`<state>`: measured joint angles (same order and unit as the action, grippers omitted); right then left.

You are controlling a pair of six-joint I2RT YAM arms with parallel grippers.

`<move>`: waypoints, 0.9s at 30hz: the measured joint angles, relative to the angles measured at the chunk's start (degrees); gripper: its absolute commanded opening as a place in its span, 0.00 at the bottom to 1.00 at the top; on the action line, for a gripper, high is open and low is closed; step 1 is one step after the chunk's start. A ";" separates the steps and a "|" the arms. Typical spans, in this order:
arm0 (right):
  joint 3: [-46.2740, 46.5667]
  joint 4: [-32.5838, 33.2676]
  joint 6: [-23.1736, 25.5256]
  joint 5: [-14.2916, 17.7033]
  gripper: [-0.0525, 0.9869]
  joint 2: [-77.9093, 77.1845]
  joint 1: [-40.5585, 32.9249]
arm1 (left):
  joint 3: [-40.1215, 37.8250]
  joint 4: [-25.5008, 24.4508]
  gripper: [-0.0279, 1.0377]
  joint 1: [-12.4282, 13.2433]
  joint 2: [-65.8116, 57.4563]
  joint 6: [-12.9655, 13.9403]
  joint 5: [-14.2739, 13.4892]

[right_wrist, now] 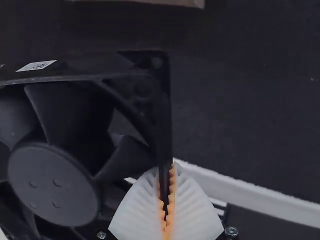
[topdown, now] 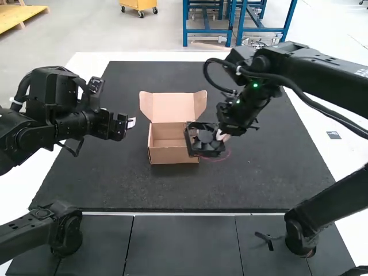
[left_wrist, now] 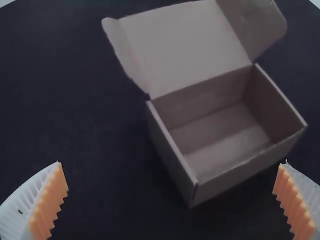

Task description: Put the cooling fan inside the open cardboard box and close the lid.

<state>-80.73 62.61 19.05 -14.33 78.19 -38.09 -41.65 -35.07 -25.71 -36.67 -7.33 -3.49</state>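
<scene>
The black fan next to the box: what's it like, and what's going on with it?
The fan is a black square frame, plastic by its look, with curved blades around a round hub and a small white label on one edge. It stands on edge, held by the right hand, whose white ribbed fingers pinch one side of the frame. It is at the right wall of the open cardboard box, not yet inside; whether they touch is unclear.

fan (topdown: 206,140): black, tilted, at box's right edge | box (topdown: 171,145): cardboard, lid open, empty
</scene>
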 measured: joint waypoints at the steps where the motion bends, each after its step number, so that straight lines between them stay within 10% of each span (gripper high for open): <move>1: -0.72 0.00 0.11 0.04 0.04 0.92 -1.14 | 0.04 0.07 0.94 0.00 0.00 0.00 0.00; 27: -10.56 -7.67 6.97 5.86 0.03 16.72 -10.97 | 0.17 0.59 0.94 0.00 1.11 0.02 -1.07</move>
<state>-91.29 54.94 26.02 -8.47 94.91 -49.06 -41.47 -34.48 -25.71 -35.55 -7.31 -4.56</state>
